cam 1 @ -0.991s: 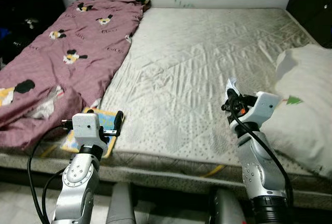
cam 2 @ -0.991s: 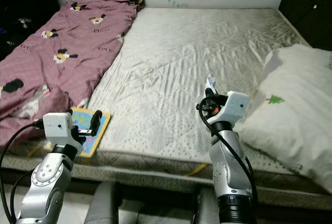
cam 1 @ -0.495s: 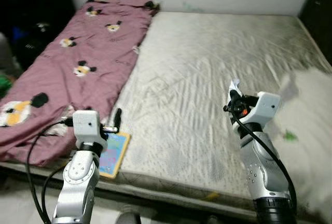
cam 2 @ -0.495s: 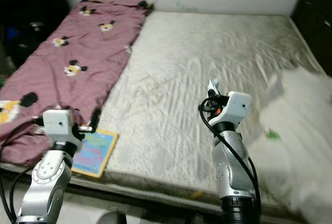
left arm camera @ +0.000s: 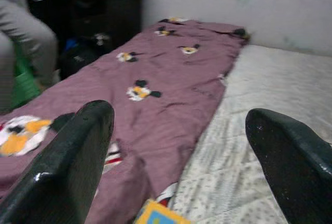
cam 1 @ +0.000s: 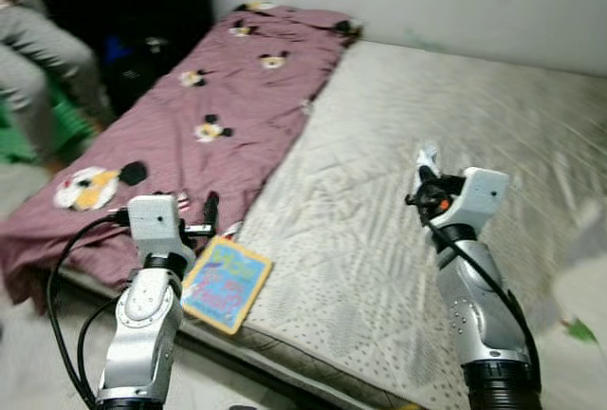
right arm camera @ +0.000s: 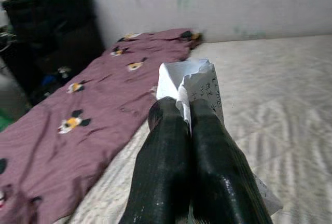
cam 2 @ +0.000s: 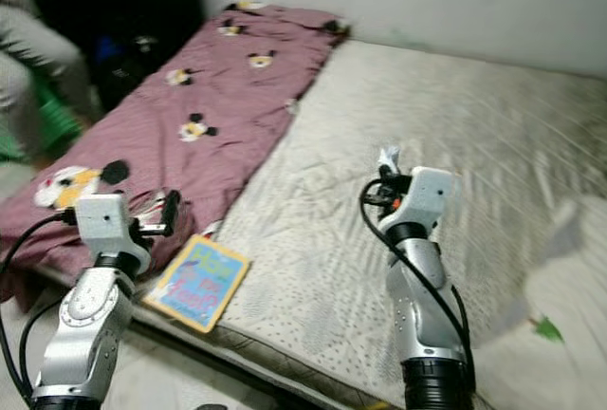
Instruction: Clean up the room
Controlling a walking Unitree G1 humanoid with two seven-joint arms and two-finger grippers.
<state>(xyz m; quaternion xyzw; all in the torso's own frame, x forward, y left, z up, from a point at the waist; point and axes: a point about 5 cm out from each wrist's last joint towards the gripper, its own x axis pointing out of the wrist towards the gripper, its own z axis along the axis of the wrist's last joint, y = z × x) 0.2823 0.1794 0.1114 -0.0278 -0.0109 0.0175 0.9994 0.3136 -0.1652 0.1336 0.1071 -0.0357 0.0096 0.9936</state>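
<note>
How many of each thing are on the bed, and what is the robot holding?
Blankets: 1, the purple blanket
Books: 1, the book at the mattress edge
Papers: 1, the paper pinched in the right gripper
Pillows: 1, the white pillow at the right of the bed
Total: 4

White crumpled paper scrap [right arm camera: 191, 90], printed characters on it, pinched upright between closed fingers of right gripper [right arm camera: 184, 111], held above mattress [cam 1: 398, 239]. Colourful book [cam 1: 226, 283] flat at mattress edge, beside maroon blanket [cam 1: 218, 125].
</note>
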